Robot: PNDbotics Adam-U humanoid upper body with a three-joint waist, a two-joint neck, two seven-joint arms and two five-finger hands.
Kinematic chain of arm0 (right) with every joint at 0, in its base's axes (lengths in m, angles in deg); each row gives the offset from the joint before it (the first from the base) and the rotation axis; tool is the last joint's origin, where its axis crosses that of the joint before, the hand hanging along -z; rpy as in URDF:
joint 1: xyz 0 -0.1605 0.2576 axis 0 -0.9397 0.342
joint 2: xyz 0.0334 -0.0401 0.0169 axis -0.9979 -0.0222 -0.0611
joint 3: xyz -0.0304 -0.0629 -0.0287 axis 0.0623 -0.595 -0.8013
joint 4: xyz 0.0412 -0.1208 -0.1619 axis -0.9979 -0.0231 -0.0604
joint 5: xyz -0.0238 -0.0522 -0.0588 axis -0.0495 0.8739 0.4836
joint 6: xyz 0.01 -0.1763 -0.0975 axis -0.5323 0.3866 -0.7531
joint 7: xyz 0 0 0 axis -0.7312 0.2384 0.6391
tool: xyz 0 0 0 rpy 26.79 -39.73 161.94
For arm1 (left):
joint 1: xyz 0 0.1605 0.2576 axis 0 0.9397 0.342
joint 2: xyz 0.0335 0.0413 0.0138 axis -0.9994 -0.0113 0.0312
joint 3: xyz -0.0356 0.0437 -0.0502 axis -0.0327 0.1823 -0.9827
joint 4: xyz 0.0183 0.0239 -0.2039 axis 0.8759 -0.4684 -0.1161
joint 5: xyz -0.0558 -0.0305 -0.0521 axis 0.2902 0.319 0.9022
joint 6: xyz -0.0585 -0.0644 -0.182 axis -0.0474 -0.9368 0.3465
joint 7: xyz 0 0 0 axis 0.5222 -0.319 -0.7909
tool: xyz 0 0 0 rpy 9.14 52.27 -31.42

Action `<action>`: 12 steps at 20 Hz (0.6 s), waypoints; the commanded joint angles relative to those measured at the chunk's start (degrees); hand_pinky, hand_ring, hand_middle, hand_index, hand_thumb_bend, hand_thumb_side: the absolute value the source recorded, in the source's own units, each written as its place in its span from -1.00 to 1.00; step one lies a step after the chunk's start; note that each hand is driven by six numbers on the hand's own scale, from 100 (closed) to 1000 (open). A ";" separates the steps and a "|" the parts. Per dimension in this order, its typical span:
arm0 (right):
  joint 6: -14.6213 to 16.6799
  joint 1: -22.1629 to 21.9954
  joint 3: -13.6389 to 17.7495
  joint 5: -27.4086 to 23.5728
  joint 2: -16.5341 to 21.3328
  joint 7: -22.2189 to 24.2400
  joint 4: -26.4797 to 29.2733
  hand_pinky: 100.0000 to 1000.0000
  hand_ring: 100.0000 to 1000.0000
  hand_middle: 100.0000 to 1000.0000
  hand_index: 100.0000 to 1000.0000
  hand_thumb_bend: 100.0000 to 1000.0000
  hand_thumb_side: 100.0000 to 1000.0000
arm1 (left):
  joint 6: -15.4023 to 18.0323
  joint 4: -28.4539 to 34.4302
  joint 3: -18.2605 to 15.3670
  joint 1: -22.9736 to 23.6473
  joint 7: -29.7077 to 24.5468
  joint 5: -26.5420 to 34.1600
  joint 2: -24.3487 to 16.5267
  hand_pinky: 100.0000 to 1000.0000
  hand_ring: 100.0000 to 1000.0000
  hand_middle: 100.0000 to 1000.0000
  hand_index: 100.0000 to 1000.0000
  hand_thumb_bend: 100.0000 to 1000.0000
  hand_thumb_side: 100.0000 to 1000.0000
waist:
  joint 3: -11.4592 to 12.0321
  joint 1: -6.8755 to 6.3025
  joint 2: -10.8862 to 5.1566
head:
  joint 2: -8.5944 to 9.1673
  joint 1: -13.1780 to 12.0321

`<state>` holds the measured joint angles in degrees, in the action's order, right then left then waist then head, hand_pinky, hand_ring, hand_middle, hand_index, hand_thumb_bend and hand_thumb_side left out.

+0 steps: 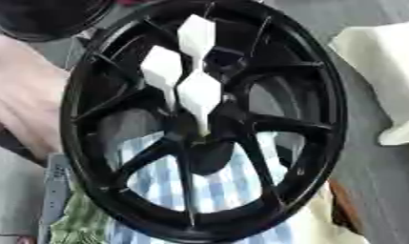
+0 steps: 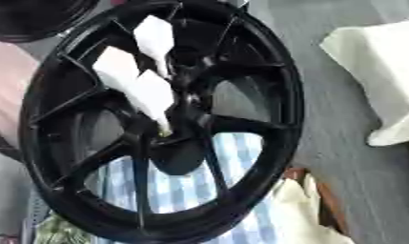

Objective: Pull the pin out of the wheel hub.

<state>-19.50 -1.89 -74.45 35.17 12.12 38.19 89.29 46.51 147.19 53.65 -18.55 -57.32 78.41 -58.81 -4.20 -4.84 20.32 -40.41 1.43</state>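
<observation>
A black spoked wheel hub (image 1: 320, 95) fills both views, lying face up. Three white tapered pieces sit over its upper spokes: one at the top (image 1: 197, 35), one to the left (image 1: 161, 69) and one lower down (image 1: 197, 93). The lowest piece narrows to a tip near the hub's centre (image 1: 204, 126). I cannot tell which of them is the pin. Neither of my hands shows in either view.
A blue-and-white checked cloth (image 1: 224, 186) lies under the wheel, with a green checked cloth (image 1: 82, 224) at the lower left. A white cloth is at the right. Another black round object (image 1: 40, 16) is at the top left. A blurred pink shape (image 1: 20, 95) lies behind the left rim.
</observation>
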 commanded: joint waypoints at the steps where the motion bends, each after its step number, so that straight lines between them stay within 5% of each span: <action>1: 0.05 0.45 0.30 -0.22 1.20 0.20 0.88 0.71 0.45 0.17 0.56 -1.00 0.12 | -0.09 0.48 -0.54 -0.73 -0.15 0.41 -1.53 0.54 0.56 0.37 0.55 -0.80 0.33 | 0.01 0.13 -1.37 | 0.81 -0.26; 12: -0.18 0.48 0.27 -0.43 0.98 0.21 0.88 0.71 0.45 0.17 0.56 -1.00 0.14 | -0.05 0.48 1.05 -3.41 -1.77 0.63 -2.59 0.54 0.59 0.38 0.55 -0.77 0.32 | -0.35 0.19 -1.54 | 0.58 -0.40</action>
<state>-19.62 -1.74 -74.76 35.02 12.04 38.34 89.29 46.40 147.19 54.98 -21.19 -58.61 78.75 -58.98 -4.56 -4.84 20.31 -40.18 1.15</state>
